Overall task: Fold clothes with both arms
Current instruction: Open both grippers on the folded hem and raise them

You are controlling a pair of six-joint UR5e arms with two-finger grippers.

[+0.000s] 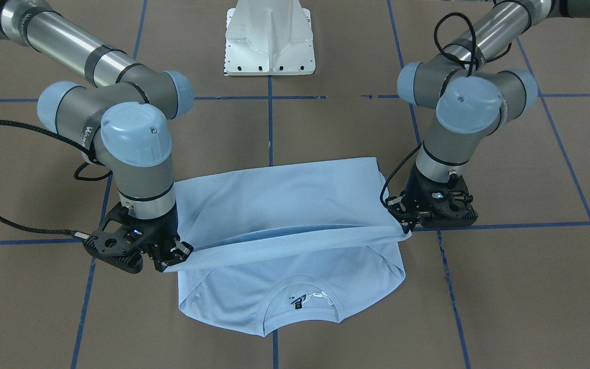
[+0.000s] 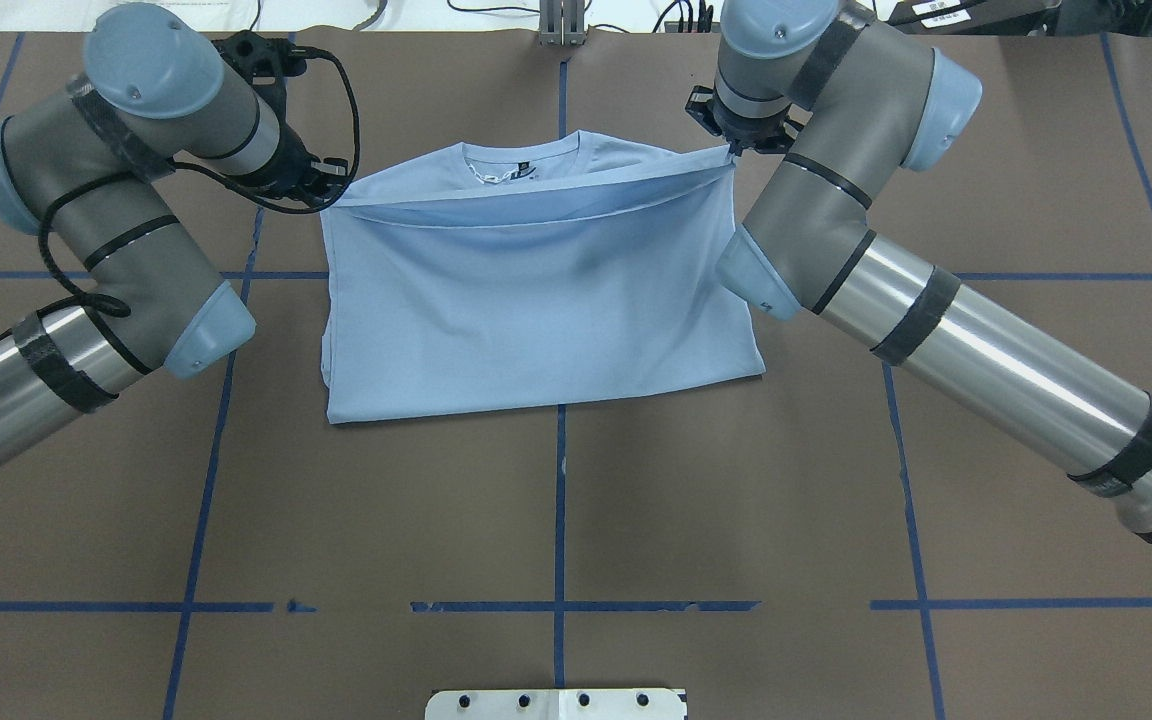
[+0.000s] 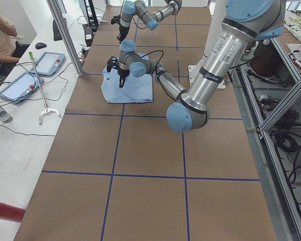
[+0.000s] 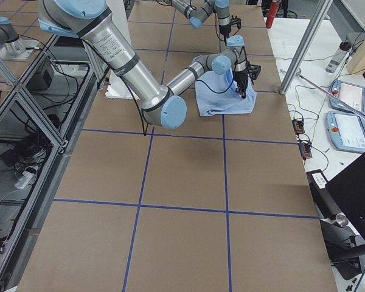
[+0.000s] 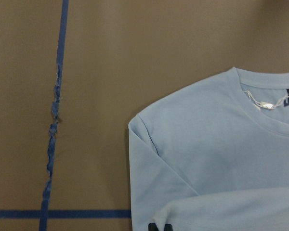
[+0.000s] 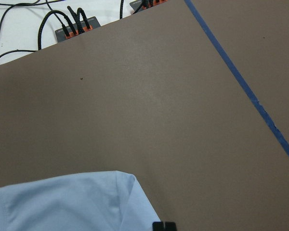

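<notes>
While the light blue T-shirt (image 1: 285,200) is lying on the brown table (image 1: 520,287), one long edge of it is held up off the layer below and pulled tight btw. the two claws. The L claw (image 1: 406,231) is clenched on one corner of that edge and the R claw (image 1: 173,259) on the other, so the cloth is stretched in an almost straight line from claw to claw. The collar (image 1: 301,302) is laid flat on the table just past the held edge, on the side away from the white base (image 1: 269,41), approx. midway btw. the claws. A dark neck label (image 1: 297,306) and a small white tag (image 5: 265,104) are seen inside it. On the base side of the claws the rest of the shirt slopes down and is spread flat. In the L wrist view the black fingertips (image 5: 154,227) are seen at the bottom w/ blue cloth right at them. In the R wrist view a shirt corner is seen just beside the fingertips (image 6: 158,225). Blue tape lines (image 1: 270,128) are stuck across the table.
</notes>
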